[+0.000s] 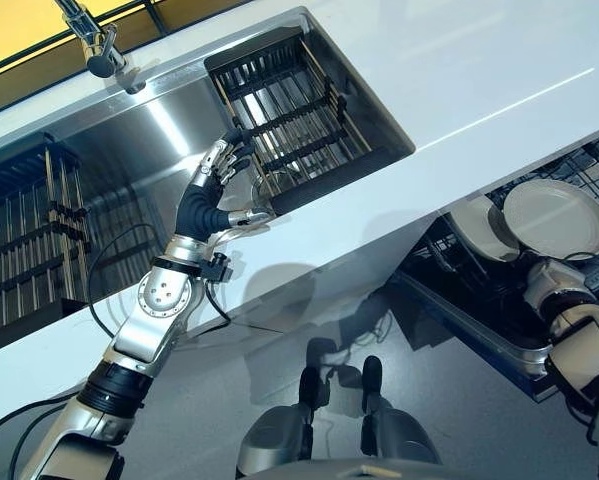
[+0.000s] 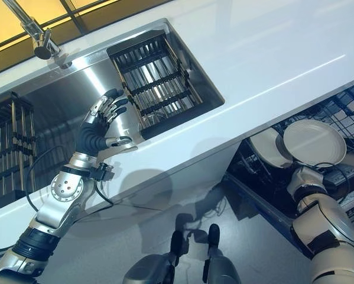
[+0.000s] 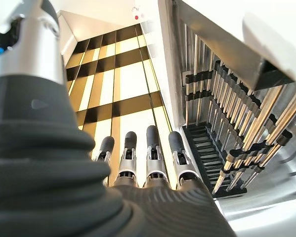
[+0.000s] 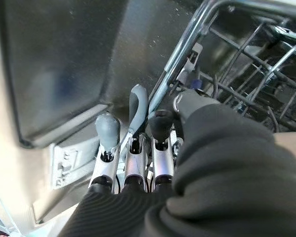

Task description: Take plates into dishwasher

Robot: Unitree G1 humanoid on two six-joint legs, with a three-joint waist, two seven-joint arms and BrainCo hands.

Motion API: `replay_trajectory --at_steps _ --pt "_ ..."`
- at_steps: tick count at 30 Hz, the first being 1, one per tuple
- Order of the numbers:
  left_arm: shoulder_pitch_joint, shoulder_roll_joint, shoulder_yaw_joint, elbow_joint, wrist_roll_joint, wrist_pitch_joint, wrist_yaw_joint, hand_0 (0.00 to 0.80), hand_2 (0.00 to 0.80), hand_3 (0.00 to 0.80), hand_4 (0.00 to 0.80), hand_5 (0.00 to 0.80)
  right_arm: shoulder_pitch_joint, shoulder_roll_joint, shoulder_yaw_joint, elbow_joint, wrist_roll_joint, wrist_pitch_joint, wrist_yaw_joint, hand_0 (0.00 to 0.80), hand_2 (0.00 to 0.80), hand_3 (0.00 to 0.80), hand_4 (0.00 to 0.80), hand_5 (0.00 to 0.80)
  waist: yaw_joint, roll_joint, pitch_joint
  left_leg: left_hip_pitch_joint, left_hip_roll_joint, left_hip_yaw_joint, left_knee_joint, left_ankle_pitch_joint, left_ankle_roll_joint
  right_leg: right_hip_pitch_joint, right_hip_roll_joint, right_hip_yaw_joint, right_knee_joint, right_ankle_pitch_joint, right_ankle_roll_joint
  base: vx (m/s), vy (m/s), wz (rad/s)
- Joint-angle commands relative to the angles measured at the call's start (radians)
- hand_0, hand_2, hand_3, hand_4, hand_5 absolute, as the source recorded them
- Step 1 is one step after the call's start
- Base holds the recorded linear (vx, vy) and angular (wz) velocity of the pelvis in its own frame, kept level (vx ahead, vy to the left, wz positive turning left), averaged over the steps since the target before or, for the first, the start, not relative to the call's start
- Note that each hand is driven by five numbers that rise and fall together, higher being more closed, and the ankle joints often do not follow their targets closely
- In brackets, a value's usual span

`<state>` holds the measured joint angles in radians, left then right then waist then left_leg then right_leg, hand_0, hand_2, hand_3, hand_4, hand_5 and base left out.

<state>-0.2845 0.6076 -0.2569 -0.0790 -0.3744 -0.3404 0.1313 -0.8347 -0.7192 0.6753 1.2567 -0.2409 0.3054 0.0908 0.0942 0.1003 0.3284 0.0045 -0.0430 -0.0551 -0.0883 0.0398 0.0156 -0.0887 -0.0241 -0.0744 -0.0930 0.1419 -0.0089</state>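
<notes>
down at the near right, the right hand (image 4: 138, 163) reaches into the dishwasher rack (image 4: 236, 74); its fingers are curled closed on the rack's wire rim. two plates are already stowed: a large white plate (image 1: 557, 217) stands on edge in the rack, just beyond the right wrist, and a second plate (image 1: 471, 228) leans to its left, partly behind it. neither is touched by the hand as far as the head views show, though the hand itself is mostly hidden there below the plate.

judging by this, the loading step for these plates looks finished and the right hand is busy with the rack. the work appears to sit between a placement and pushing the rack in.

up on the left, the left hand (image 1: 219, 190) hangs over the sink (image 1: 129, 150), fingers spread and empty, just in front of the near edge of a dark wire drying rack (image 1: 289, 110) set in the sink's right end. that rack shows no plate in its slots. another dark rack (image 1: 24, 230) sits at the sink's left end, also without a visible plate. a tap (image 1: 99, 45) stands at the far side, and white counter (image 1: 499, 70) runs off to the right.

the next move is to push the rack into the dishwasher; no plate is visible outside the dishwasher.
</notes>
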Motion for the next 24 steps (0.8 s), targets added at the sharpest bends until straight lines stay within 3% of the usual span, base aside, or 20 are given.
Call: replay_trajectory --at_steps 1,15,24 --pt "-0.114 0.007 -0.038 -0.005 0.006 -0.068 0.027 0.000 0.000 0.000 0.000 0.000 -0.240 0.074 0.049 -0.083 0.044 -0.108 -0.044 0.800 0.800 0.800 0.800 0.800 0.037 -0.011 0.019 -0.047 -0.066 -0.074 0.001 0.005 0.049 0.045 0.012 -0.030 0.055 -0.090 0.008 0.000 0.000 0.00" --pt "-0.104 0.012 -0.028 0.017 -0.003 -0.074 0.013 0.000 0.000 0.000 0.000 0.000 -0.338 0.053 0.061 -0.080 0.093 -0.114 -0.081 0.800 0.800 0.800 0.800 0.800 0.073 -0.029 -0.011 -0.038 -0.071 -0.131 0.001 0.014 0.042 0.065 0.015 -0.068 0.070 -0.116 -0.002 0.007 -0.020 0.12" --pt "-0.105 0.016 -0.032 0.027 -0.010 -0.092 -0.003 0.000 0.000 0.000 0.000 0.000 -0.340 0.045 0.065 -0.079 0.088 -0.097 -0.068 0.800 0.800 0.800 0.800 0.800 0.078 -0.038 -0.014 -0.040 -0.070 -0.139 0.001 0.015 0.041 0.067 0.017 -0.073 0.065 -0.115 -0.001 -0.009 -0.010 0.05"
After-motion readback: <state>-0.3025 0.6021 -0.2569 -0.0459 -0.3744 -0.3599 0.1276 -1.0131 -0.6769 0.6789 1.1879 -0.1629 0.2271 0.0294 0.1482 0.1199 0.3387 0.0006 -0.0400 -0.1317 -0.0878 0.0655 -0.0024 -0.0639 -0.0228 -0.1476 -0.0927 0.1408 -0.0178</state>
